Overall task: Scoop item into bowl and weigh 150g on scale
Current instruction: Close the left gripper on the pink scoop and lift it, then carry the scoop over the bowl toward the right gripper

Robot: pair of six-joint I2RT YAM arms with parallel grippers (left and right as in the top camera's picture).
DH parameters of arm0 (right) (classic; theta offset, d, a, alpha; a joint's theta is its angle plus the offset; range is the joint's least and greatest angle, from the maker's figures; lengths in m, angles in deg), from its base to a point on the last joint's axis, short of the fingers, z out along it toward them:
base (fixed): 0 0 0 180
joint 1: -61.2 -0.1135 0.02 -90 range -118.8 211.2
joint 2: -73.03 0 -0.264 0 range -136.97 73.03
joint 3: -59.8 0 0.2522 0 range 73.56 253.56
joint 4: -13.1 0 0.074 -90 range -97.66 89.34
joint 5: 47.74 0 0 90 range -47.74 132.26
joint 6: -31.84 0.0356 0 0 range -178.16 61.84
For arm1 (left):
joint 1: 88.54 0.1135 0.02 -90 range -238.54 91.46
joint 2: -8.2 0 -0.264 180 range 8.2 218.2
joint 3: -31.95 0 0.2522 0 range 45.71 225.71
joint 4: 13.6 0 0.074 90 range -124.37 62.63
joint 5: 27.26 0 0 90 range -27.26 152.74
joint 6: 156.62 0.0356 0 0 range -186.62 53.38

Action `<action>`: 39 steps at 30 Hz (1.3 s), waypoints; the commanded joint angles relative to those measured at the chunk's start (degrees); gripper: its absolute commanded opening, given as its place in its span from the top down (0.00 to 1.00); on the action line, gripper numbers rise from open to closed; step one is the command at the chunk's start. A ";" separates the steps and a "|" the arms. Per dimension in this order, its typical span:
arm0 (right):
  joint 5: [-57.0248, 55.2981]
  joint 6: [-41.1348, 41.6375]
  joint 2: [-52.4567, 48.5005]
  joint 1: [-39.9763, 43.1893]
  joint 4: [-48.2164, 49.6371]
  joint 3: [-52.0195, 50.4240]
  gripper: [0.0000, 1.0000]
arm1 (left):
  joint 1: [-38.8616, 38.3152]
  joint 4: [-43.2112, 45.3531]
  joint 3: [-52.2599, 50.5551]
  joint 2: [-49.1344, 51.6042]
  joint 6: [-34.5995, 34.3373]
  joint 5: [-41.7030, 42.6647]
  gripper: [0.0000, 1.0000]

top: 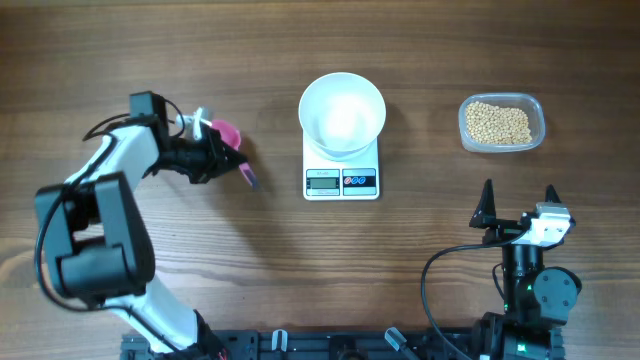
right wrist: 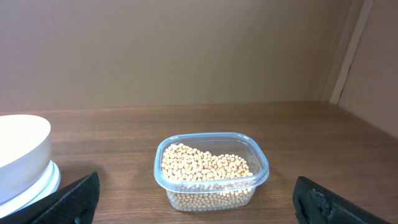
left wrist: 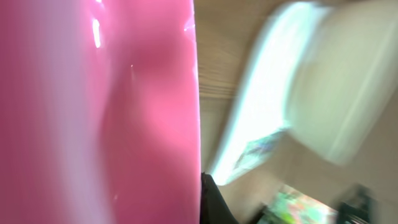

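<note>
Beans: small, round and tan, heaped in a clear tub at 3 o'clock from the scale in the overhead view, well apart from it.
Bowl: white and deep, upright on the scale and covering most of its platform.
Scale: white and square. Its grey display and dark buttons sit on the 6 o'clock edge, clear of the bowl.
Scoop: pink, at 9 o'clock from the scale, near it but apart.
Left jaws: closed tight on the scoop. My left wrist view is blurred, with pink scoop filling its left half. There is a pale shape toward 2 o'clock that I cannot make out.
Right jaws: spread wide, holding nothing, at 6 o'clock from the tub and well apart from it, tips pointing to 12 o'clock.
Right wrist view: the tub of beans sits ahead between my fingertips. The bowl on the scale is at the 9 o'clock edge.
Surface: brown wood grain under everything.
</note>
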 commanded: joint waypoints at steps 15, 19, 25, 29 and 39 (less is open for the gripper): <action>-0.55 -0.68 0.39 -0.39 0.28 -0.04 0.00 | -1.88 -6.67 0.26 -20.46 -6.73 34.75 0.96; 6.75 7.91 0.39 -0.39 4.17 -0.04 0.00 | -2.86 -6.05 0.26 -20.81 -7.43 34.75 0.96; 25.11 53.09 0.39 -0.39 2.47 -0.04 0.00 | -4.90 -3.72 0.26 -20.81 -7.63 36.30 0.96; 23.67 74.36 0.39 -0.39 6.84 -0.04 0.00 | -6.10 0.31 0.26 -20.83 -12.63 36.26 0.96; 27.26 68.06 -6.40 -0.39 14.21 12.98 0.00 | -10.56 25.29 0.26 -22.43 -38.29 27.47 0.96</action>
